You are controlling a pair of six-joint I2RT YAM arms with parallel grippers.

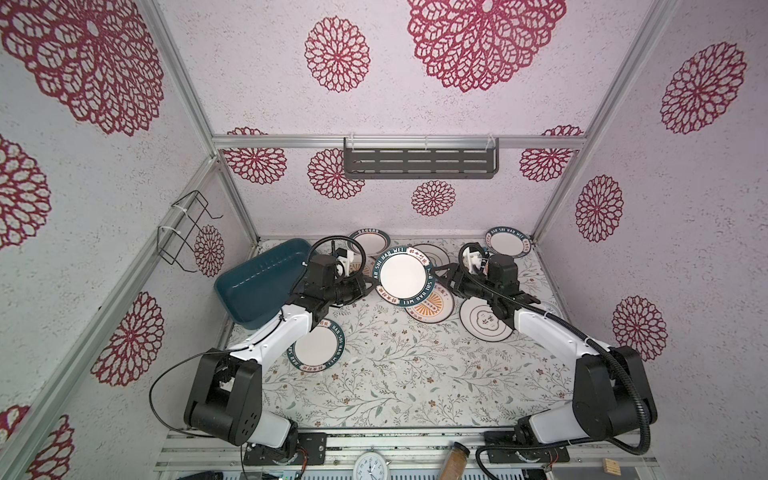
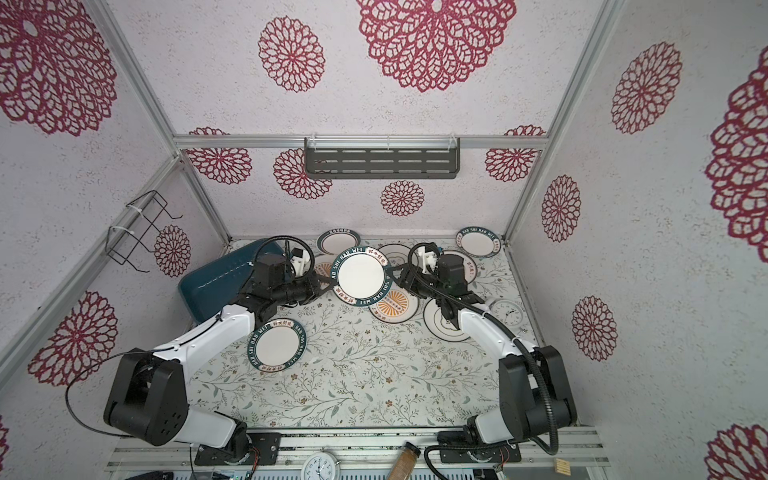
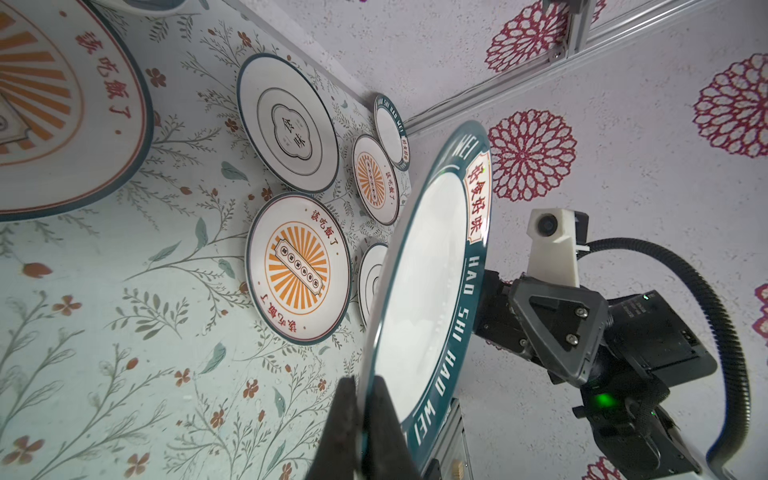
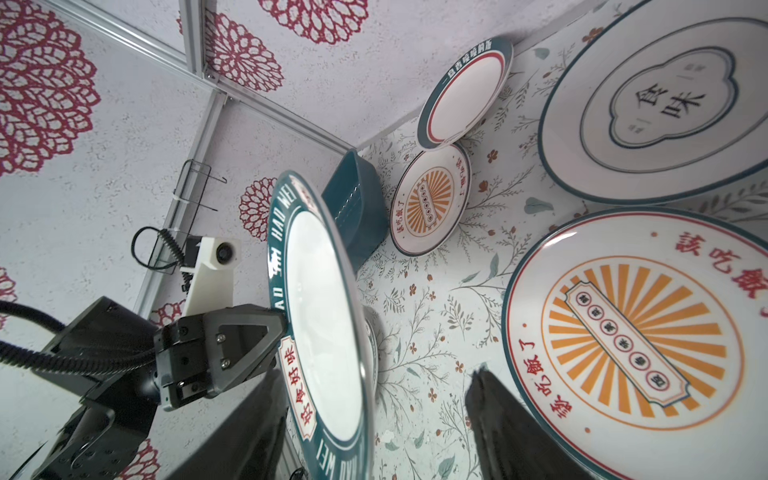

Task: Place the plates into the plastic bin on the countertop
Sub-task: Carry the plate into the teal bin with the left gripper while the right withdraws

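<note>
I see a robot test booth: aluminium frame (image 1: 291, 141), rosette-papered walls (image 1: 685, 257), vine-printed surface (image 1: 415, 374), slotted shelf (image 1: 419, 164) on the far wall, left arm (image 1: 286, 328) and right arm (image 1: 552, 338) bolted to the near rail (image 1: 415, 448).

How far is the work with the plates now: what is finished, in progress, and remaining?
Done: nothing yet; the plastic bin looks empty where visible. In hand: the left pincer is shut on a teal-rimmed plate held above the countertop; the right pincer stands open at its opposite edge. Left: this plate and several others, such as the sunburst plate, are outside the bin.
</note>
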